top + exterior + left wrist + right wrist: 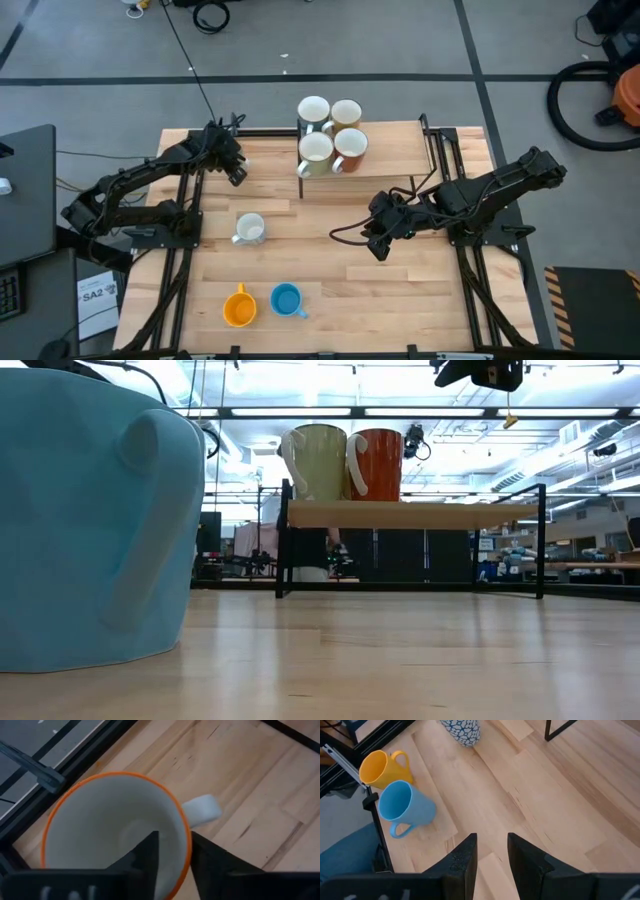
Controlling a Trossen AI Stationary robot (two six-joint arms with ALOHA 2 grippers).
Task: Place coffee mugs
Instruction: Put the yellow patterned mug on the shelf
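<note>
Your left gripper (236, 172) is at the back-left of the table (400, 290), near the left edge. Wrist view shows its jaws pinching the rim of an orange-rimmed white mug (115, 827), one finger (145, 857) inside the cup, the other outside (white handle sticks out to the side). From overhead the mug is hidden under the gripper.

Your right gripper (378, 240) hovers over bare wood right of centre, jaws partly open with a narrow gap, nothing between them.

Mugs:
- Four on the small raised shelf (400, 150) at the back centre: two mugs (314, 110) on the left, a cream mug (346, 113) behind a reddish-brown one (350, 146). The low view shows a pale mug (315, 462) and an orange-red mug (378, 464) side by side on the shelf's edge.
- A patterned white mug (249, 228) stands alone left of centre.
- A yellow-orange mug (239, 306) and a blue mug (286, 299) sit side by side at the front, just apart; both stand upright.
</note>
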